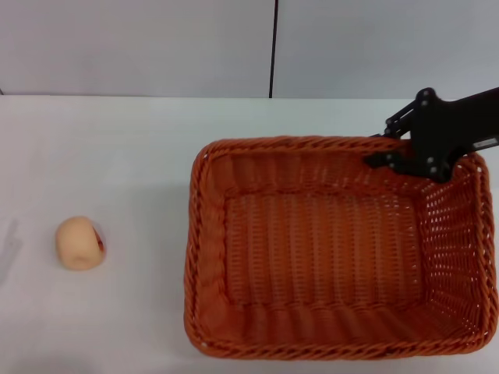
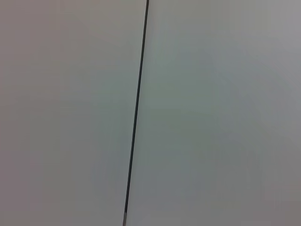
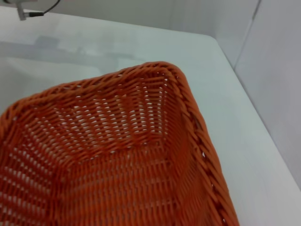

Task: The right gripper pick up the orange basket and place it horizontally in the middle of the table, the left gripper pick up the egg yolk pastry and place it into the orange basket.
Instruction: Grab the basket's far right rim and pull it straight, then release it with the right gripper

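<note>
- The orange basket (image 1: 335,249) sits on the white surface (image 1: 117,156), toward the robot's right and near the front edge, with its long axis running left to right and nothing inside it.
- The right gripper (image 1: 405,160) is at the basket's far right corner, over the rim; whether its fingers are apart or clamped on the rim cannot be told from these views.
- The right wrist view shows much of the basket's inside, close below the camera.
- The egg yolk pastry (image 1: 79,243) lies well apart to the left of the basket, red spot turned toward it.
- The left gripper is not in view; its camera faces a blank wall.
- Judgement: the basket looks off-centre, so the right arm, being nearest, would shift it leftward before the pastry goes in.
</note>
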Tool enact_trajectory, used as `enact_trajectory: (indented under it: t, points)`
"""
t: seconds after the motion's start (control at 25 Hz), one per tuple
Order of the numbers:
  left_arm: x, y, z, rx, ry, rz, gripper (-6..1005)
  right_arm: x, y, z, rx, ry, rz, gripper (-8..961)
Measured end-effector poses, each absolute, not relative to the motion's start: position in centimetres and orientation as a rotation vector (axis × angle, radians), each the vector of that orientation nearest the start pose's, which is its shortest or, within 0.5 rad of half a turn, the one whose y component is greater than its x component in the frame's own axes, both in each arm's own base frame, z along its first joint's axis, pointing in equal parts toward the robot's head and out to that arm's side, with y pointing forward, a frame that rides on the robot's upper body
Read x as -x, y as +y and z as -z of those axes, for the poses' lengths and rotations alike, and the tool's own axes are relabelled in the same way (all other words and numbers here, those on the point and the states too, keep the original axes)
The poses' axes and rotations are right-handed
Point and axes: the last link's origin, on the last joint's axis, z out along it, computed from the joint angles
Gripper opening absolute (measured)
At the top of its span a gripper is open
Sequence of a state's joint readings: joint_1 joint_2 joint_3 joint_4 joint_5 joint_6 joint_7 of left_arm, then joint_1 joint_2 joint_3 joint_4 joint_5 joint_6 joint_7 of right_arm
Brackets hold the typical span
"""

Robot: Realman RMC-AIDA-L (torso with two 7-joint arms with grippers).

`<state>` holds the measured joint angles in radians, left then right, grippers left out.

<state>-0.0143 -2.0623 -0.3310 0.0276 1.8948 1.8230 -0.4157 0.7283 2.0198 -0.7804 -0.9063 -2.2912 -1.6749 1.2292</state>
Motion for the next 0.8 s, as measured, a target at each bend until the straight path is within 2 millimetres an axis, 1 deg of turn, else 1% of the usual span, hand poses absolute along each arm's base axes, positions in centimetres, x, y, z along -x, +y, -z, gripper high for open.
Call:
enact_trajectory:
  t: [0.24,0.48,0.6,0.8]
  points:
    - [38.1,14.0,-4.1,1.442,-0.478,0.889,730,-20.4,38.2,-2.7,2.946,-0.176,-0.145,153]
    - [38.1,13.9,-4.1,1.441,-0.480,0.889,726,-20.4,38.3,-2.5,2.918,-0.171,-0.148,155]
    - [38.1,13.9,-4.1,1.441,-0.480,0.889,723,-20.2,38.3,-2.3,2.913,-0.193,-0.175,162]
    - [38.1,14.0,-4.1,1.442,-0.479,0.882,719,-20.2,38.3,-1.6,2.906,-0.222,-0.167,173]
